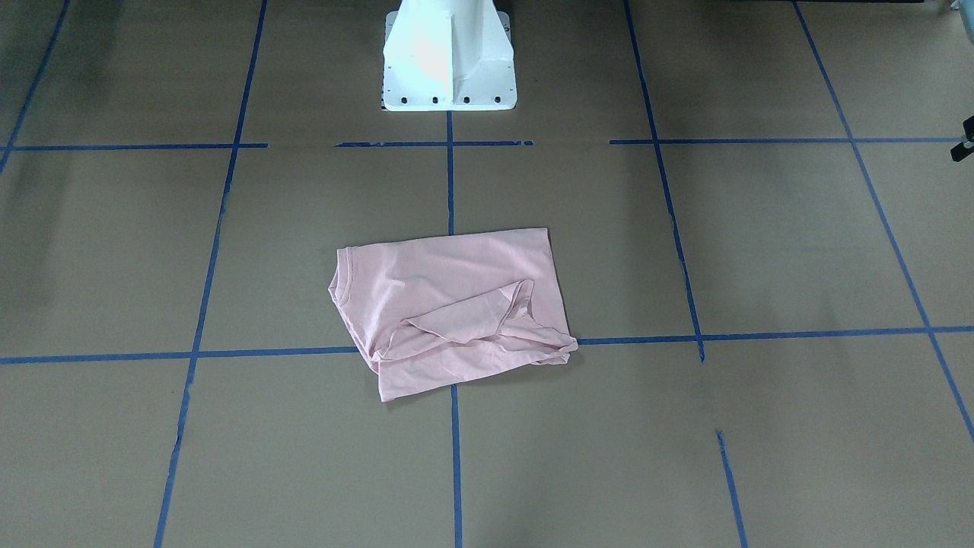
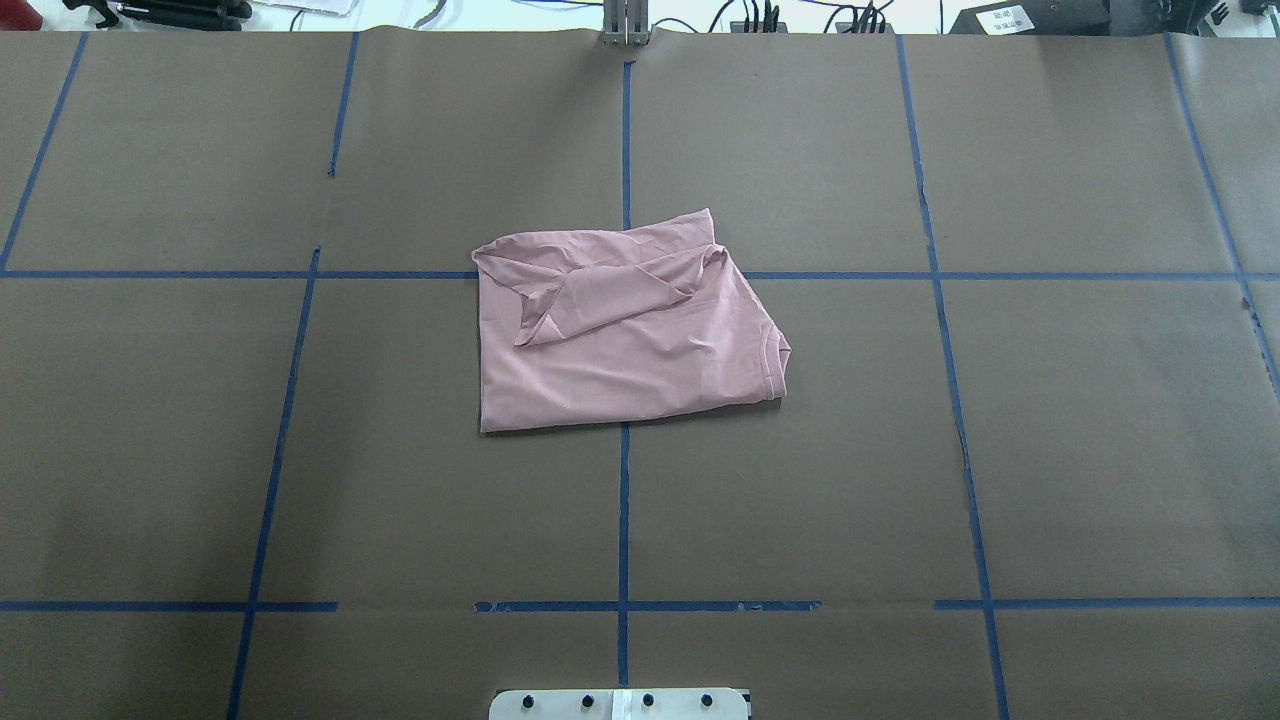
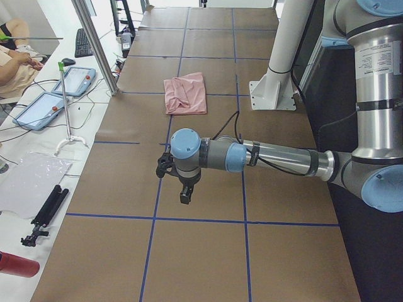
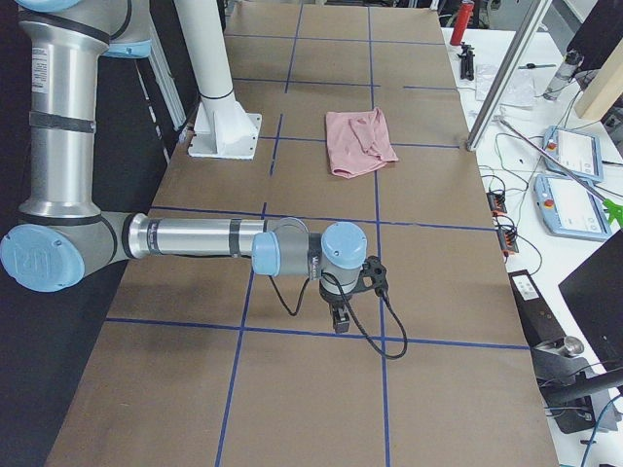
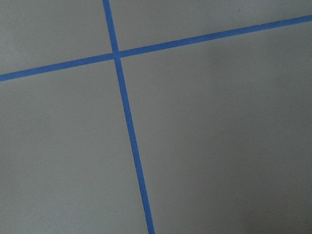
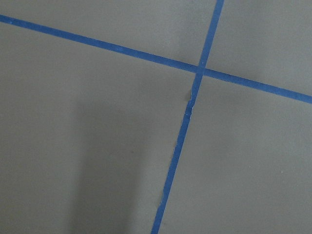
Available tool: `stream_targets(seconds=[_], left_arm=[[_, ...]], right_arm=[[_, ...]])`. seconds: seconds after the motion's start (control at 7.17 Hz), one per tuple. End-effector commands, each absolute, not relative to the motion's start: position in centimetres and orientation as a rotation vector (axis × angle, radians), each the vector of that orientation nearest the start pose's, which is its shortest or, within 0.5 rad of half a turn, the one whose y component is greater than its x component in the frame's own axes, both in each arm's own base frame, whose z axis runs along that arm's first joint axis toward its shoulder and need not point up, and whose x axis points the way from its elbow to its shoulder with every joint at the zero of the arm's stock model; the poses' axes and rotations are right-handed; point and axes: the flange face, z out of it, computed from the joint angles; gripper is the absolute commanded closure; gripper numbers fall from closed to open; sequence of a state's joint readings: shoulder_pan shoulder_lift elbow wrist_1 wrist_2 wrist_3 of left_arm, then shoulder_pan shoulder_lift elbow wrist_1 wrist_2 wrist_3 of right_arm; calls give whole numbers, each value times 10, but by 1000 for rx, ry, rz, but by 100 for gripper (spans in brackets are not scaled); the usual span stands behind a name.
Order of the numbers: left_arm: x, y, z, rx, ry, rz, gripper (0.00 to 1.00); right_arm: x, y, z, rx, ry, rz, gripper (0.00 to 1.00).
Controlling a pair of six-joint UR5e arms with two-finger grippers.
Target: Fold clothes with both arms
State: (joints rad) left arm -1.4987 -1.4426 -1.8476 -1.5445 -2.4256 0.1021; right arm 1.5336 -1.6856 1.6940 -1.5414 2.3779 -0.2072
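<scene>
One pale pink T-shirt (image 1: 456,266) lies folded into a rough rectangle at the table's (image 2: 1050,450) middle, over a crossing of blue tape lines (image 2: 623,520). A sleeve (image 1: 472,312) is flopped on top, and the ribbed collar (image 1: 339,278) is at one end. The left gripper (image 3: 184,192) and right gripper (image 4: 340,319) hang over opposite table ends, well apart from it; their jaw state cannot be told. A white pedestal (image 1: 449,61) stands at the robot-side edge.

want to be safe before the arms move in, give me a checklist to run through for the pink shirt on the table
1. Pale pink short-sleeved T-shirt wholly on the brown paper-covered table: ok.
2. Fold tidy: not ok, a rumpled flap lies on top.
3. Left claw clear of the shirt: ok.
4. Right claw clear of the shirt: ok.
5. Claws open: cannot tell.
</scene>
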Motion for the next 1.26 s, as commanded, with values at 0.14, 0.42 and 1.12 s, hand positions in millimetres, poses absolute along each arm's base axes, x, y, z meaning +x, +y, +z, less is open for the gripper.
stream_targets(seconds=[0.14, 0.42, 1.12], left_arm=[[-30, -448, 569, 144, 852, 213, 0], [-31, -437, 579, 124, 847, 204, 0], [-30, -440, 558, 170, 854, 225, 0]], right_arm=[[52, -451, 653, 117, -740, -257, 0], [52, -450, 655, 107, -745, -251, 0], [57, -433, 627, 151, -750, -243, 0]])
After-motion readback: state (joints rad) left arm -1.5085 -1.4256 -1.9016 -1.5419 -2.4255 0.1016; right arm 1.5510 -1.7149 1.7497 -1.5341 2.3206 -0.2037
